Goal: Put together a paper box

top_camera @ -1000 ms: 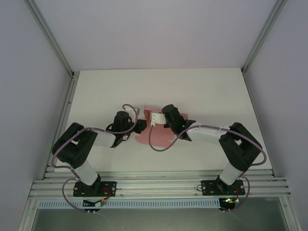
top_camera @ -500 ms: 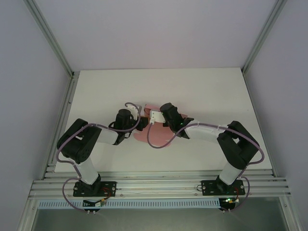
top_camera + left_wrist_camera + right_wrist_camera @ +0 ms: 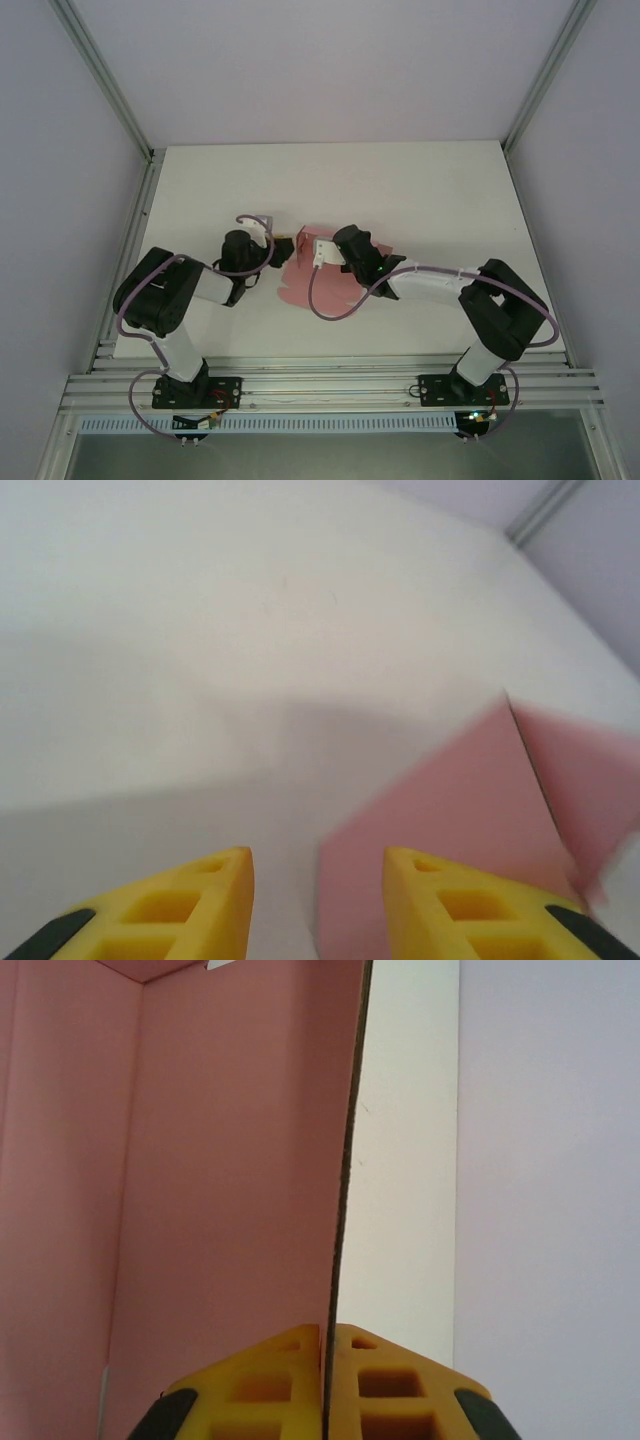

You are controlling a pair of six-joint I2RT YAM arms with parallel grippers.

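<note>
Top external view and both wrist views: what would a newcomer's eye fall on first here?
The plain pink thin-card paper box stands out first, at the middle of the white table. In the right wrist view, the right gripper is shut on a thin edge of that card. In the left wrist view, the left gripper stands open near a pink flap, holding nothing.

The box [image 3: 298, 288] lies mid-tabletop [image 3: 420, 180], between the two arms. The left end effector [image 3: 318, 865] sits off the box's left side, low over the tabletop, with a flap ahead to its right. The right end effector [image 3: 327, 1348] straddles an upright box wall, one finger on each side.
</note>
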